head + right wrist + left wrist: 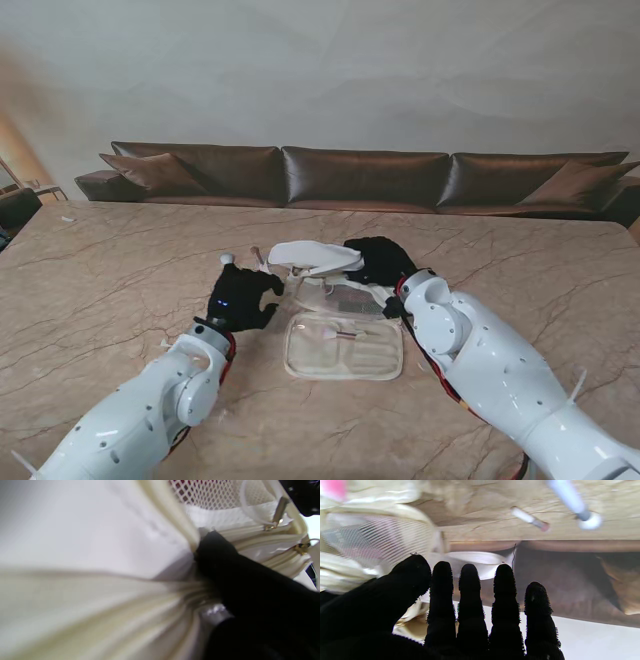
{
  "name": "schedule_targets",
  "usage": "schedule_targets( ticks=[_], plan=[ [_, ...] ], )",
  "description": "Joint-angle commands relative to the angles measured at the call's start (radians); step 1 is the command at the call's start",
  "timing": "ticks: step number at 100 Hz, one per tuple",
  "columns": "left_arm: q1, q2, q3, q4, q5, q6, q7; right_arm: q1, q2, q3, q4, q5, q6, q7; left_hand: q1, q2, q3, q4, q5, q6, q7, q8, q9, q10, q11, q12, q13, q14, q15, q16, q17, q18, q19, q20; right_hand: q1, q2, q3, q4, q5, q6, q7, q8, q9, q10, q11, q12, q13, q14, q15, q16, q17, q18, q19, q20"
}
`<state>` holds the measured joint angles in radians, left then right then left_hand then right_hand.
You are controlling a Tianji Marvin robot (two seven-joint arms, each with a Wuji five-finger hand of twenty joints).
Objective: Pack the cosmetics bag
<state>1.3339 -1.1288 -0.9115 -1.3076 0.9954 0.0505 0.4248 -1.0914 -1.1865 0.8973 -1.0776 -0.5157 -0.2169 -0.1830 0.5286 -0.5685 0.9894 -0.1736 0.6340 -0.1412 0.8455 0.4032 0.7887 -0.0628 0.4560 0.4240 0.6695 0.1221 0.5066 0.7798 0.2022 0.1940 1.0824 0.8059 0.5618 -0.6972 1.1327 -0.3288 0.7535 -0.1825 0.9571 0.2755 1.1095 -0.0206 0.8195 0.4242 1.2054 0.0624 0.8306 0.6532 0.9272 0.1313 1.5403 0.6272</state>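
Cosmetics bag (343,345) lies open flat mid-table between my arms, one brush already in its near panel. My right hand (378,260) pinches the far flap (313,257) and holds it up off the table, thumb (215,547) pressed at the zipper edge. My left hand (241,298) hovers just left of the bag, fingers (469,580) straight, apart, holding nothing. Two brushes (530,518) lie beyond it. Step looks like packing brushes; next, pick up a loose one with the left hand, right hand steadying the flap.

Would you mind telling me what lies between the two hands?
In the stand view, the open cream bag lies between the left hand and right hand, which grips its raised flap.
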Motion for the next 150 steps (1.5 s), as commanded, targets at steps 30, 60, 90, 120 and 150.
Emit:
schedule_targets(
  ticks=[30,60,90,120,150],
  plan=[
    [-0.168,0.026,0.028,0.205,-0.028,0.023,-0.074,-0.008,0.007,0.012,-0.012,-0.001,0.006,0.006,0.118,0.047,0.134,0.055,-0.049,-0.021,-0.143,-0.016,-0.174,0.005,-0.042,-0.024,-0.101,-0.031,-0.055,-0.034,-0.067,-0.004,-0.041,-0.049,0.083,0.106,0.050,0.020,0.059,-0.131,0.091,0.015,0.037,-0.013,0.037,0.018,0.108,-0.041,0.095,0.019,0.059,-0.021,0.130,0.033],
    [-0.357,-0.003,0.226,0.477,-0.115,-0.040,0.013,-0.006,0.008,0.017,-0.010,0.009,0.005,0.019,0.241,0.036,0.116,0.064,-0.205,-0.032,-0.308,-0.057,-0.394,0.008,-0.063,-0.085,-0.262,-0.051,-0.107,-0.095,-0.144,-0.038,-0.090,-0.081,0.082,0.105,0.050,0.021,0.059,-0.127,0.089,0.012,0.037,-0.011,0.035,0.017,0.108,-0.041,0.097,0.019,0.060,-0.022,0.132,0.034],
    [-0.515,-0.092,0.443,0.764,-0.268,-0.092,0.112,0.000,0.010,0.018,-0.004,0.016,0.002,0.037,0.292,0.028,0.099,0.072,-0.188,-0.061,-0.214,-0.011,-0.501,0.015,-0.043,-0.092,-0.446,-0.039,-0.079,-0.125,-0.268,-0.078,-0.102,-0.107,0.083,0.103,0.052,0.021,0.058,-0.126,0.089,0.008,0.038,-0.011,0.034,0.015,0.108,-0.040,0.101,0.019,0.062,-0.021,0.133,0.034],
    [-0.614,-0.209,0.676,1.037,-0.399,-0.172,0.190,0.008,0.007,0.014,0.006,0.032,-0.002,0.043,0.101,0.002,0.135,0.052,-0.199,-0.055,-0.119,0.038,-0.542,0.027,-0.047,-0.082,-0.484,-0.031,-0.066,-0.130,-0.273,-0.079,-0.111,-0.121,0.083,0.103,0.053,0.020,0.058,-0.126,0.090,0.006,0.038,-0.011,0.034,0.014,0.108,-0.039,0.103,0.019,0.062,-0.022,0.133,0.033],
    [-0.617,-0.208,0.737,1.046,-0.398,-0.145,0.151,-0.003,0.011,0.022,-0.005,0.035,0.002,0.053,0.079,-0.013,0.087,-0.020,-0.103,-0.063,-0.014,0.054,-0.530,0.051,-0.058,-0.082,-0.487,-0.011,-0.068,-0.128,-0.274,-0.071,-0.122,-0.125,0.082,0.102,0.054,0.020,0.057,-0.125,0.090,0.003,0.038,-0.010,0.034,0.012,0.108,-0.038,0.103,0.019,0.062,-0.022,0.133,0.033]
  ],
)
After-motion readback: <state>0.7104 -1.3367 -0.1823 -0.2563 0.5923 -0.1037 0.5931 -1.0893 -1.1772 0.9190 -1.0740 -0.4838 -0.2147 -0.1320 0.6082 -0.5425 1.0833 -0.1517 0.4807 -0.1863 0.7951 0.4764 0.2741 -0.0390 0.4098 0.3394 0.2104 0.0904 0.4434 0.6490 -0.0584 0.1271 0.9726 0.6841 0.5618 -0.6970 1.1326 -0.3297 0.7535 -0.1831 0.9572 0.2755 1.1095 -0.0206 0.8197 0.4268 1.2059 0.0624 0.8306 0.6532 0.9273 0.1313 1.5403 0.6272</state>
